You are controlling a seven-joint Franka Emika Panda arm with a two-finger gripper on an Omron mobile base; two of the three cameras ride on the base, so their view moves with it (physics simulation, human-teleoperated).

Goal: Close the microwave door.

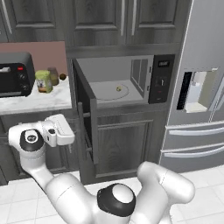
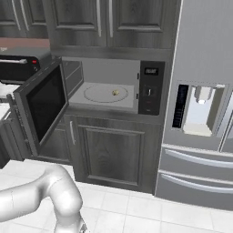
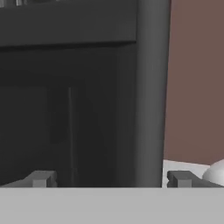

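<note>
- Below the grey cabinets (image 2: 98, 20), the microwave (image 2: 113, 86) is built in, its grey cavity exposed with a round turntable (image 2: 105, 93) and a black button panel (image 2: 151, 87) at right.
- Door (image 2: 42, 105): wide black panel with dark glass, hinged at left, swung out roughly square to the cavity.
- Pincer (image 3: 111, 179): spread wide, nothing clasped; its two tips flank a grey upright bar (image 3: 151, 92) in the hand view, with no visible contact.
- Surface (image 1: 35, 100) to the left carries a toaster oven (image 1: 16, 73) and jars (image 1: 43, 81).
</note>
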